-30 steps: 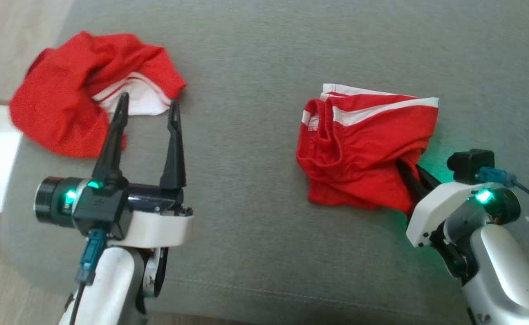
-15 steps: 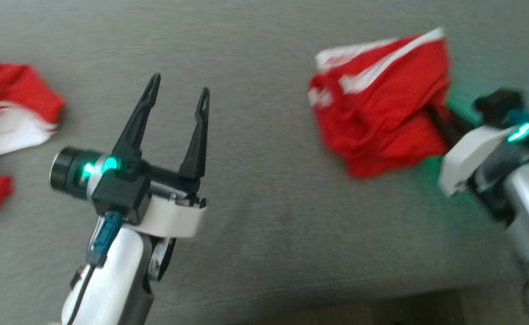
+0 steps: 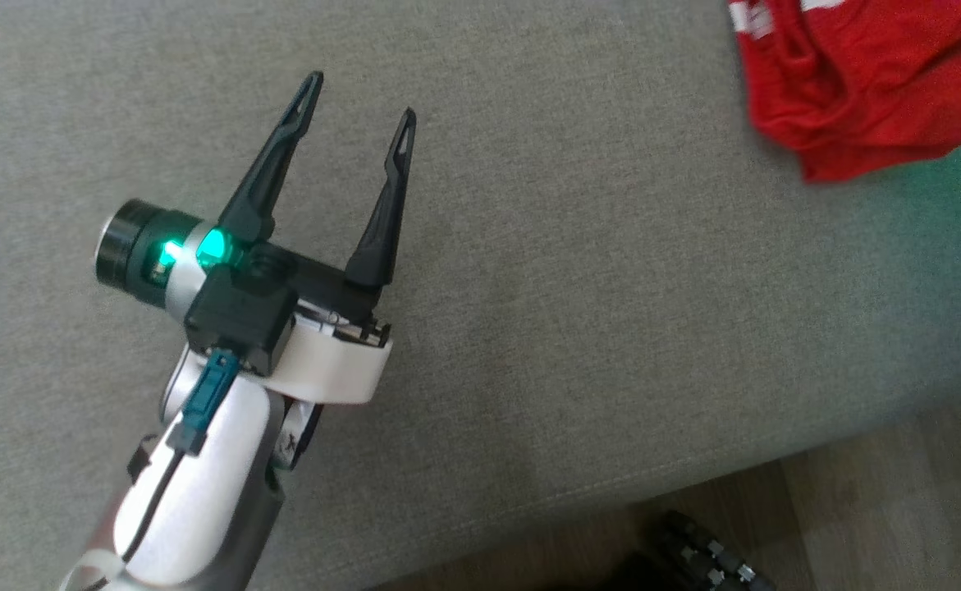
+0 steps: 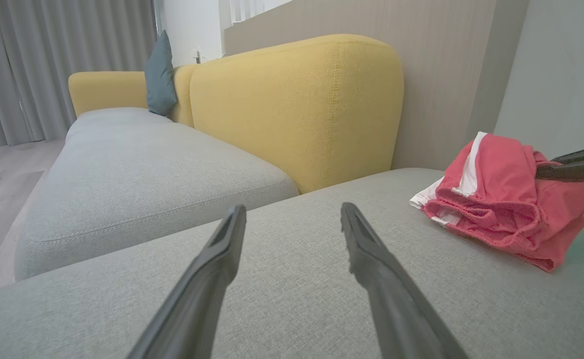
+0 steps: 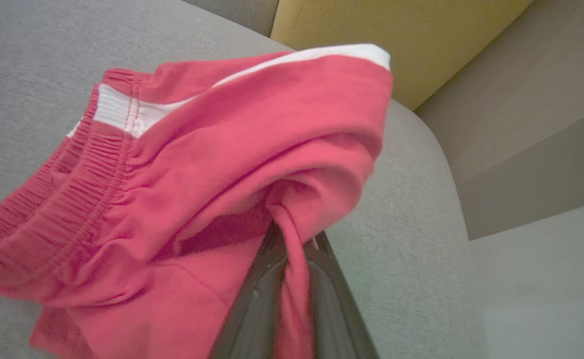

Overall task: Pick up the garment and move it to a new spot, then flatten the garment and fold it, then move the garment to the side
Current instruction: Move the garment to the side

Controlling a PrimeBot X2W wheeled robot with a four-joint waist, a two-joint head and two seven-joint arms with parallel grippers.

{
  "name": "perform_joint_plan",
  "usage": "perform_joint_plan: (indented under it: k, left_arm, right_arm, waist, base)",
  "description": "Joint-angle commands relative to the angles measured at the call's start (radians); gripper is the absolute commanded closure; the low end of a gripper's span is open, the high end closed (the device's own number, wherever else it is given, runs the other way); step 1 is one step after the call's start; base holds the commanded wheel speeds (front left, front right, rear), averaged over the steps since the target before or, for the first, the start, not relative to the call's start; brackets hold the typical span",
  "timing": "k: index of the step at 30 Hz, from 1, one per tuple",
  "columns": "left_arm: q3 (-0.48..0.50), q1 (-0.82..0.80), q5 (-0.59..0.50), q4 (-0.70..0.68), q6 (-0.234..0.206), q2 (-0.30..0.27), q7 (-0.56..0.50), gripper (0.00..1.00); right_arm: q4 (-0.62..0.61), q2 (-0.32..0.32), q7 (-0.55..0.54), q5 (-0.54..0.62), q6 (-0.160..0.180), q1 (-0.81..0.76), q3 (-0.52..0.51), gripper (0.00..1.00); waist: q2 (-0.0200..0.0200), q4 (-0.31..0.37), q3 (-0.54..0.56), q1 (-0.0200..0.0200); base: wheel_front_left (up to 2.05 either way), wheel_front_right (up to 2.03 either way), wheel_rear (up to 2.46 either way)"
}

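Right gripper pinches a fold of the red shorts at the grey seat cushion's right end; left gripper hovers spread, empty; relocation step, I judge; next: lay them on bare cushion, release.

Soft, even daylight in all views; shadows faint. Head view: slightly grainy, garment at 1 o'clock smeared; green glow tints the sofa cushion near 3 o'clock. Left wrist view: crisp, lines bowed toward edges. Right wrist view: nearest cloth at 6 o'clock out of focus.
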State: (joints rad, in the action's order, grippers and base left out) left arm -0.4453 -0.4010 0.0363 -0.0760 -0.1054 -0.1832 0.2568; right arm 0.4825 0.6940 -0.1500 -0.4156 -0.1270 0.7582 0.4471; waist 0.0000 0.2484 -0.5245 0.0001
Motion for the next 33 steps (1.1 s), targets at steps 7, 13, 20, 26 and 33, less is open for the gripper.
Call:
perform_joint_plan:
  k: [7, 13, 20, 26, 33]
  left_arm:
    - [0.016, -0.065, -0.014, -0.039, 0.009, -0.015, 0.005, 0.0]
    - [0.013, -0.084, -0.011, -0.04, 0.01, -0.012, 0.005, 0.0]
    - [0.022, -0.086, 0.001, -0.039, 0.001, -0.006, 0.005, 0.0]
    - [0.038, -0.059, 0.023, -0.025, -0.014, 0.003, 0.005, 0.0]
    - [0.095, 0.013, 0.055, -0.006, -0.048, 0.011, 0.005, 0.0]
  right_arm:
    - [0.038, 0.067, -0.013, 0.037, -0.004, 0.041, -0.095, 1.0]
    - [0.081, 0.044, -0.011, 0.077, -0.004, 0.05, -0.163, 1.0]
    - [0.133, -0.039, 0.019, 0.188, -0.004, 0.02, -0.305, 0.0]
    - [0.13, -0.141, 0.108, 0.286, -0.004, -0.054, -0.483, 0.0]
    - [-0.089, -0.316, 0.26, 0.316, -0.004, -0.245, -0.624, 0.0]
  waist:
    - [0.0, 0.0, -0.058, -0.0001]
    - [0.0, -0.015, -0.086, -0.0001]
    - [0.0, -0.031, -0.095, -0.0001]
    - [0.0, -0.049, -0.05, -0.0001]
    - [0.0, -0.109, 0.06, -0.0001]
  base:
    - [0.0, 0.0, 0.0]
    - [0.0, 0.0, 0.0]
    - [0.0, 0.0, 0.0]
    - [0.0, 0.0, 0.0]
    - [0.0, 0.0, 0.0]
